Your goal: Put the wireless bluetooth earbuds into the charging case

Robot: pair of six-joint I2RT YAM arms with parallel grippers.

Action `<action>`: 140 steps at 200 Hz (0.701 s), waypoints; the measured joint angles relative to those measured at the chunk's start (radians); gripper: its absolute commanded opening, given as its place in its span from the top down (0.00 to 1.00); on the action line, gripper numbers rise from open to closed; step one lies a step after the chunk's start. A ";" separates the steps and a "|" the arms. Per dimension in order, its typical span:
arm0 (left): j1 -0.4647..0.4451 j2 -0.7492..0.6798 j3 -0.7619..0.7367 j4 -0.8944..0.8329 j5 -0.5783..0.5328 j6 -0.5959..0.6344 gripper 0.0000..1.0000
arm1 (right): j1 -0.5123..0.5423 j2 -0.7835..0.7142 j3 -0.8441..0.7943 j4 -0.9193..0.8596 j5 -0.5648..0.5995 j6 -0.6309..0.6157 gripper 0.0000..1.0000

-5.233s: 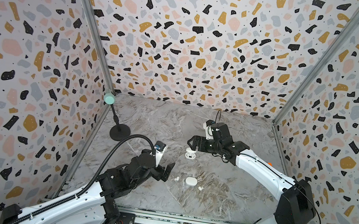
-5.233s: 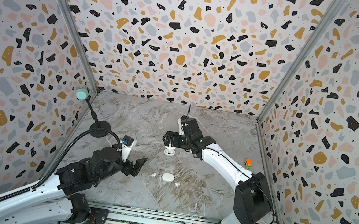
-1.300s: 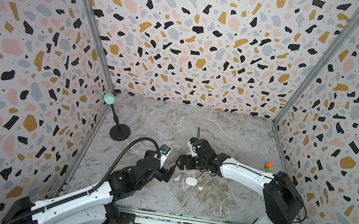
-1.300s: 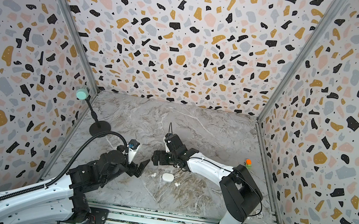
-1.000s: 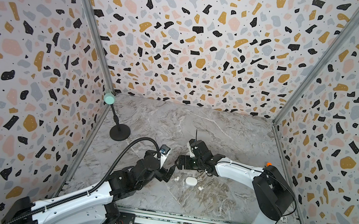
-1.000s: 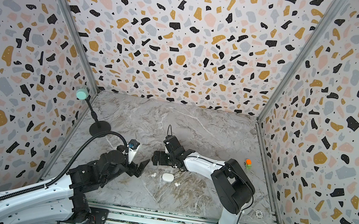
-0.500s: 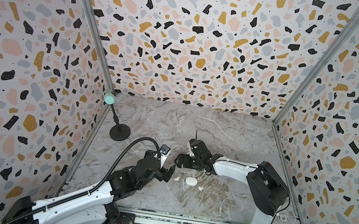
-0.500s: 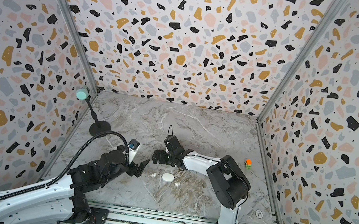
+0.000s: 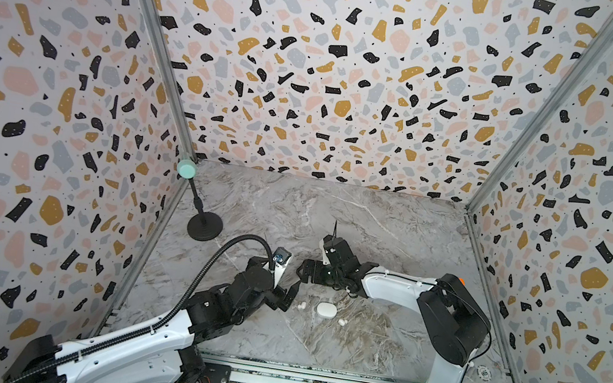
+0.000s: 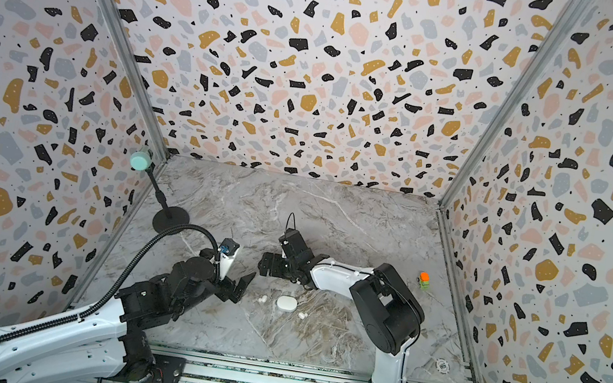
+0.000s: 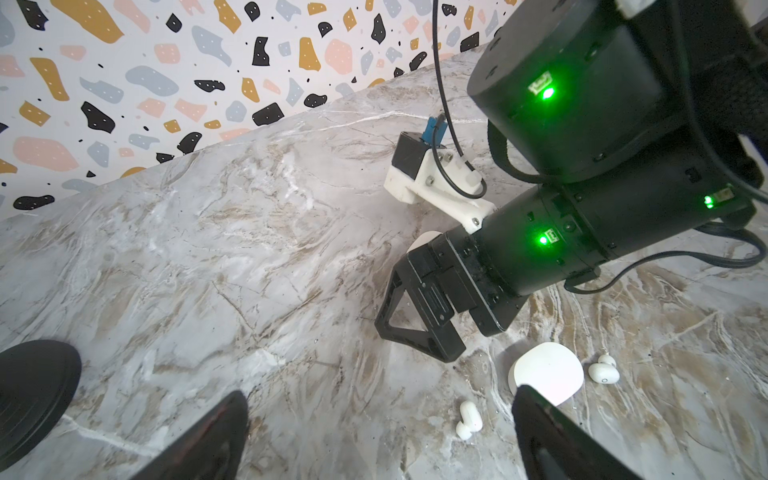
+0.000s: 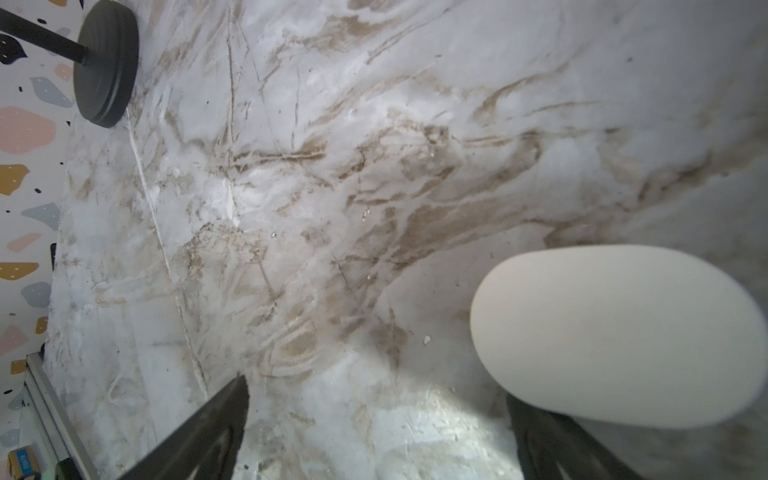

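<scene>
Plainly, neither arm has anything yet: the left pincer [image 9: 289, 297] and the right pincer [image 9: 303, 273] both gape wide and empty, close together above the desk [image 9: 333, 222]. One earbud [image 9: 301, 306] lies just beside the left pincer's tips. A case [image 9: 326, 310] lies next to it, and another earbud [image 9: 342, 322] sits on the case's far side. A second case [image 12: 615, 332] lies right by one finger of the right pincer; whether they touch I cannot tell. No further earbuds are in sight.

The likeliest trouble, I judge, is the earbud itself. Tiny, glossy and rounded, it may squirt out from closing fingers, or get flicked across the smooth desk if the left pincer comes down off-centre. That descent could also shove the loose case. The case looks shut, so an earbud brought now would have nowhere to go. With both arms so crowded, a careless reach could knock them together or push the second case away.
</scene>
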 measured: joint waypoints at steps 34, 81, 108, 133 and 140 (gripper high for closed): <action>0.000 0.000 0.000 0.000 -0.001 0.000 0.00 | -0.002 0.005 0.000 0.018 0.008 0.018 0.03; 0.000 0.000 0.000 0.000 -0.002 0.000 0.00 | -0.007 0.024 0.017 0.038 0.009 0.030 0.03; 0.000 0.000 0.000 0.000 -0.002 0.000 0.00 | -0.008 0.026 0.017 0.043 0.011 0.037 0.03; 0.000 0.000 0.000 0.000 -0.002 -0.001 0.00 | -0.009 0.026 0.017 0.043 0.011 0.043 0.03; 0.000 0.000 0.000 0.000 -0.002 -0.001 0.00 | -0.006 0.025 0.017 0.042 0.011 0.045 0.03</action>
